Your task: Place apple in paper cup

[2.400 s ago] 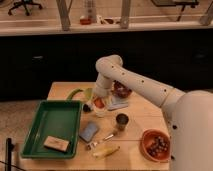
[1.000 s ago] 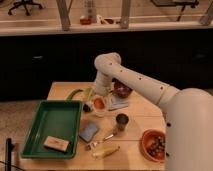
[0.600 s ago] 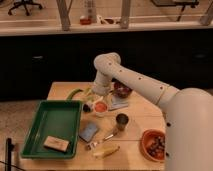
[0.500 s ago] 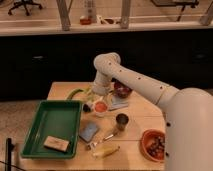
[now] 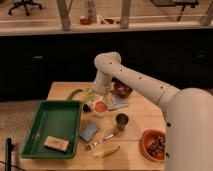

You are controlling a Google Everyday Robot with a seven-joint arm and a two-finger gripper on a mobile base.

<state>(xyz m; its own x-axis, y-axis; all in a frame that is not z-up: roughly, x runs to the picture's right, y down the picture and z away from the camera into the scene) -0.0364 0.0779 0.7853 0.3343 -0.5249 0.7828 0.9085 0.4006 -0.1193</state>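
Dark cabinets back a pale wooden table (image 5: 145, 112), and near its middle, a little toward the back edge, the apple (image 5: 101, 106) sits in the mouth of the paper cup (image 5: 102, 113). My gripper (image 5: 95, 99) hangs just above it and to the left, fingers spread wide with nothing held.

My worry is pulling away. The cup looks like light, thin-walled paper, so a finger brushing its rim could tip it. That would send the smooth, round apple rolling toward the green tray (image 5: 55, 120) or off the front edge. I can't tell whether the apple is seated deep or only perched on the rim; if perched, a small nudge would unseat it.

The dark metallic cup (image 5: 121, 121) stands near on the right, hard and glossy. The dark red bowl (image 5: 121, 91) sits behind, close to the arm, and the orange bowl (image 5: 145, 135) fills the front right corner.
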